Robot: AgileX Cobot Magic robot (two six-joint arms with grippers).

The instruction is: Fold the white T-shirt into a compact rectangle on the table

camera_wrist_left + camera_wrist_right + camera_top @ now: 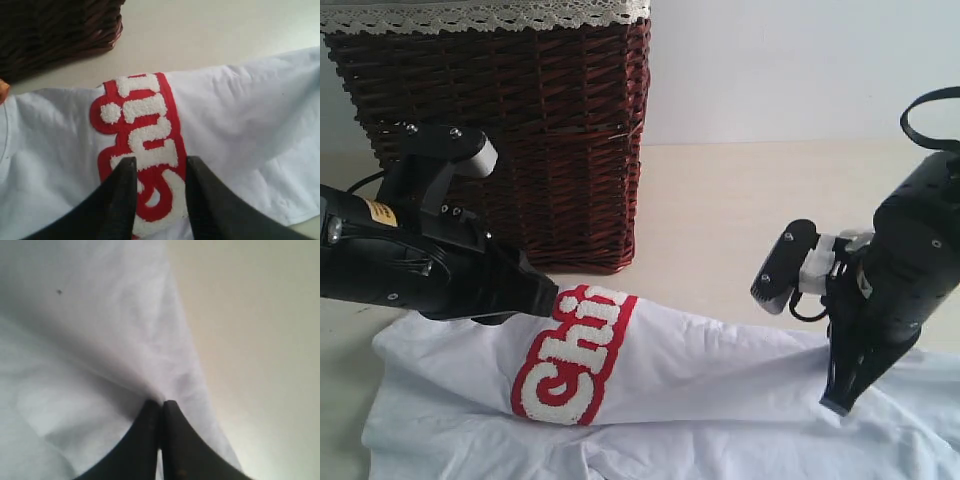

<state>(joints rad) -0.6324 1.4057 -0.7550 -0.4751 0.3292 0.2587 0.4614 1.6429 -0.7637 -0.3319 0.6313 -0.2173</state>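
Evidently soft, light and limp, the white T-shirt (720, 380) sprawls on the surface (740, 220) at 6 o'clock. The right gripper (161, 402) has its jaws clamped on the cloth, while the left gripper (160, 160) holds its jaws apart over the lettering (145, 107). Hems and edges look like the best places to take hold.

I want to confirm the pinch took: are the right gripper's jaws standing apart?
No: the right gripper has its jaws pressed together, with the white T-shirt gathered at their tips.

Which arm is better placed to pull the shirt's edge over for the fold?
Likely the right: right pincer is shut on the white T-shirt edge; left pincer stands open over the lettering.
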